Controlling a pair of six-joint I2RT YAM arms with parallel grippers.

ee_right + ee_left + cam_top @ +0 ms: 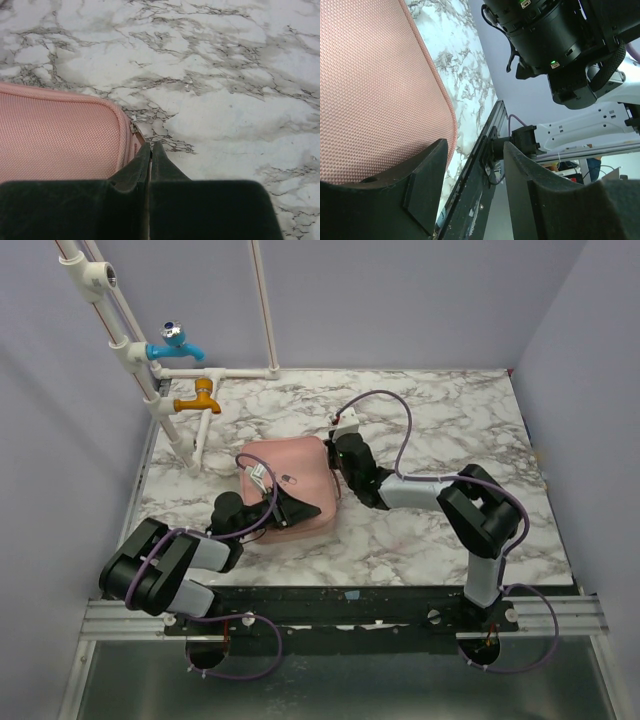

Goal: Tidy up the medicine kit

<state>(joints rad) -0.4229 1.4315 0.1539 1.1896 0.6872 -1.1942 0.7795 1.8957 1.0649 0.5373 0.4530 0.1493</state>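
While it lies shut and flat on the marble table (450, 410), the medicine kit (300, 460) is found a little left of the table's middle, with its pink woven lid turned up and a small logo shown on that lid. Its 2 halves are seen pressed together, and a seam with a small zip part is visible at the rounded corner in the right wrist view, where the kit (55, 135) fills the lower left. The right gripper (338, 466) is placed at the kit's right edge; its 2 fingers are pressed tip to tip with no gap, just beside that corner (150, 150), and it cannot be told whether anything is pinched between them. The left gripper (298, 510) is held over the kit's near side. In the left wrist view its jaws are about half open, nothing is held between them, and the kit's textured surface (375, 90) is seen next to 1 finger. Behind the kit, at the far left corner, white pipes (130, 350) are mounted with a blue tap (175, 345) above an orange tap (200, 398). Along the near edge a metal rail (340, 615) is fitted, on which both arm bases are bolted.
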